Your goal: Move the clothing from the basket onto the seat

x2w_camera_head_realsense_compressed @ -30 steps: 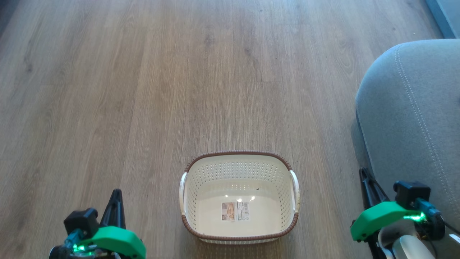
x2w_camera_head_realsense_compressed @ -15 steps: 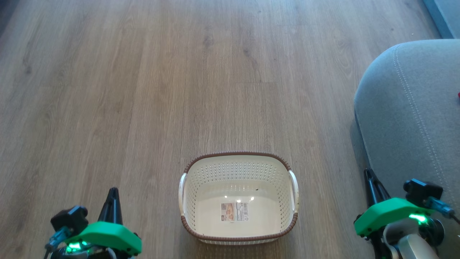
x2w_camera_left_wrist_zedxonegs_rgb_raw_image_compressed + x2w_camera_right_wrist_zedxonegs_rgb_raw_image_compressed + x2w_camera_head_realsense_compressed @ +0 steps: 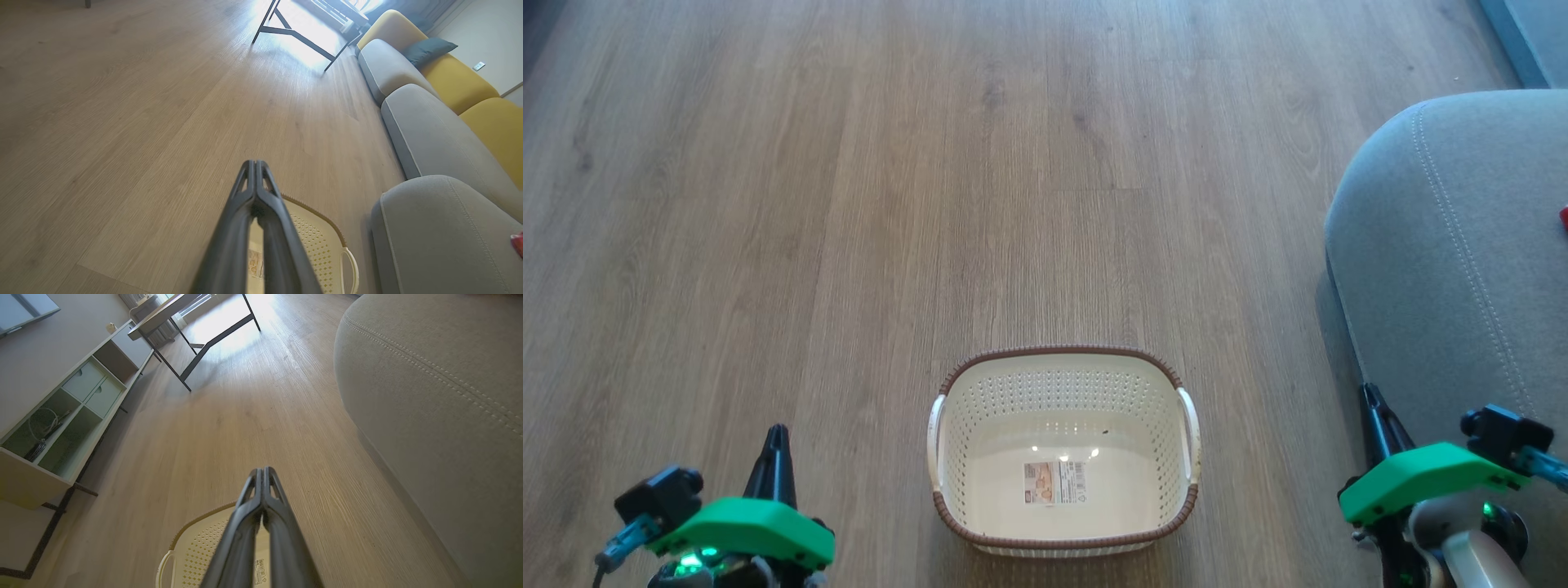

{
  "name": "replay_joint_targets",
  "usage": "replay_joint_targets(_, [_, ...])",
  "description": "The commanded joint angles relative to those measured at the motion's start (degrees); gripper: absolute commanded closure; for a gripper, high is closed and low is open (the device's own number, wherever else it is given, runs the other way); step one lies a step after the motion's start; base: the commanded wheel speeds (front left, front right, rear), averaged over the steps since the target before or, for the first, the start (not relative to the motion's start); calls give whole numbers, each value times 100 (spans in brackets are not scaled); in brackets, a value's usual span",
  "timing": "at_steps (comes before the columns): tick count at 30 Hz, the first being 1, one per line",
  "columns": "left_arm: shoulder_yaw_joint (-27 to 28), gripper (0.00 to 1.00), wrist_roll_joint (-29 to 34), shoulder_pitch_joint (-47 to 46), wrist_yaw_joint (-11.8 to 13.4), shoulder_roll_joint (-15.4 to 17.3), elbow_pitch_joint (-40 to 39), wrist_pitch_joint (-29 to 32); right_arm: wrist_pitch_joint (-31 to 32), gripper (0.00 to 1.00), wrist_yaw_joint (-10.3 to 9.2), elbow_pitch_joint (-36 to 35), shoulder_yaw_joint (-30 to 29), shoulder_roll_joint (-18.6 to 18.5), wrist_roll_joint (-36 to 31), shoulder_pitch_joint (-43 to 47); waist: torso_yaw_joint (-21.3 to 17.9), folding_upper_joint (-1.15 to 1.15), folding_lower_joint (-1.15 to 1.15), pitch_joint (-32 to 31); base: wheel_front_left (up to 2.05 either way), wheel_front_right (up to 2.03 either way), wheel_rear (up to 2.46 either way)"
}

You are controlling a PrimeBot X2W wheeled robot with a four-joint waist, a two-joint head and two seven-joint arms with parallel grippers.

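— What is met nearest, along the bottom of the frame?
— The left gripper (image 3: pixel 777 430) is seen at lower left and the right gripper (image 3: pixel 1370 390) at lower right. Each is pressed fully closed, and nothing is held. Both bodies are cut off by the bottom edge.
— And just beyond?
— The basket (image 3: pixel 1062 352) is set on the wood floor (image 3: pixel 849 204) at lower centre. A label sticker (image 3: pixel 1056 482) is seen on its bottom, the print too small to be read.
— The clothing?
— Of the clothing (image 3: pixel 1564 216), a red sliver is seen on the seat (image 3: pixel 1462 245) at the right edge, cut off by the frame.
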Motion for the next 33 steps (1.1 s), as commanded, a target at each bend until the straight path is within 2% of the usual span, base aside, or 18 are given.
replay_joint_targets(1, [127,100,-216,-322,-41,10,-207,36,68,100,14,-213,-58,-11,209,-252,-4,0,0,-3,0,0,0])
replay_joint_targets(33, [364,100,-2256,-503,-227,13,-278,558,576,100,24,-319,-421,139,2072,-263,-56,0,0,-45,0,0,0])
